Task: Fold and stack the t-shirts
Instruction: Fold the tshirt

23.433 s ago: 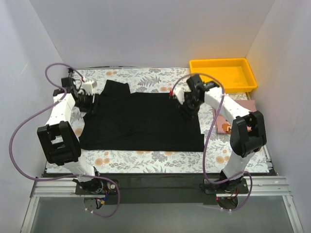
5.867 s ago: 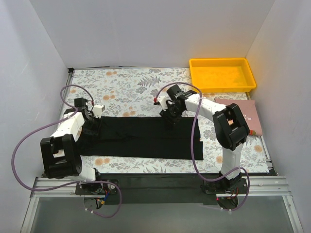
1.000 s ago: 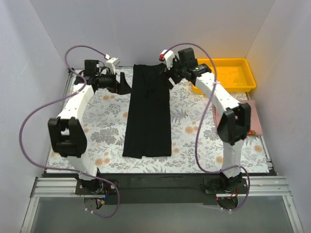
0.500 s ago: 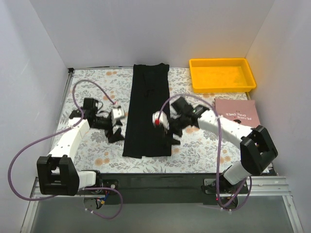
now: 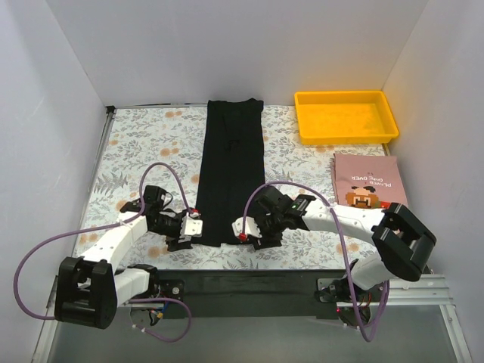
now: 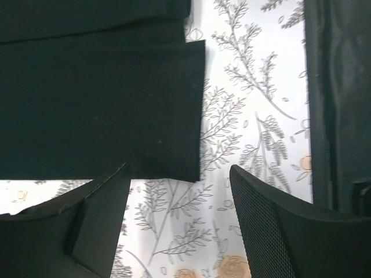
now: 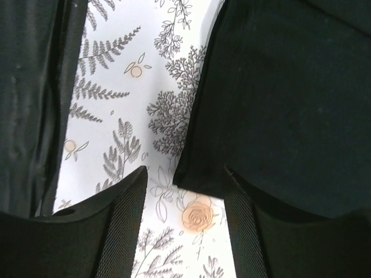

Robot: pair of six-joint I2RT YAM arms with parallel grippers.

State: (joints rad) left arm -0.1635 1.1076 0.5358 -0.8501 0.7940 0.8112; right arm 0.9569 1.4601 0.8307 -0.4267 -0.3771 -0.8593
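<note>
One black t-shirt [image 5: 231, 166] lies folded into a long narrow strip, running from the table's back edge to near its front edge. My left gripper [image 5: 189, 233] is open and empty just left of the strip's near left corner. In the left wrist view that corner [image 6: 174, 150] lies just ahead of the gripper [image 6: 179, 231]. My right gripper [image 5: 247, 231] is open and empty at the strip's near right corner. In the right wrist view the corner [image 7: 200, 174] lies between the fingers [image 7: 122, 226], just ahead of the gripper [image 7: 182, 226].
A yellow tray [image 5: 344, 96] stands at the back right. A folded pinkish t-shirt lies in front of it at the right edge. The floral cloth [image 5: 144, 151] covers the table. The black front rail [image 6: 327, 104] is close by both grippers.
Both arms have moved toward the table's front edge and now sit low at the strip's near corners. The shirt has been folded into a narrow strip.
</note>
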